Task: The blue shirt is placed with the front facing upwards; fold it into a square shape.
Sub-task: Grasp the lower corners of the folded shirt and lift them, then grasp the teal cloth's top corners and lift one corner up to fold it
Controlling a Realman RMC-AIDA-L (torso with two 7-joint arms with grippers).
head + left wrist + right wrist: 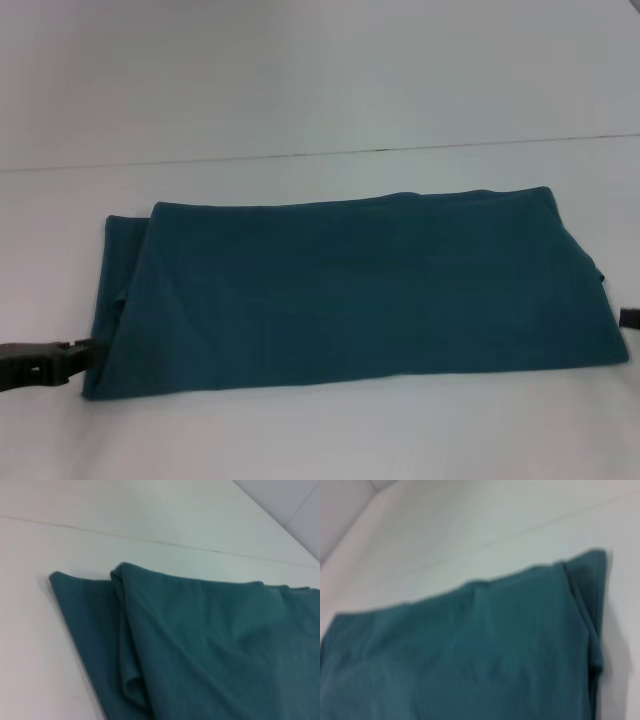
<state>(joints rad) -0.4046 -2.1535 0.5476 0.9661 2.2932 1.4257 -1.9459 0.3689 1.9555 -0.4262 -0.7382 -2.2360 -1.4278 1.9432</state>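
On white table [300,440], folded blue shirt [360,285], left gripper [85,355] at its edge

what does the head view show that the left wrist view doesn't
Only the head view shows the whole blue shirt as a long folded band, wider than deep, not yet a square. It also shows the left gripper at the shirt's near left corner and a sliver of the right gripper at its right edge. Only the left wrist view shows the left end close up, where an upper layer lies over a lower one, leaving a strip of the lower layer exposed. Both show the plain fabric on the white table, with no lettering visible.
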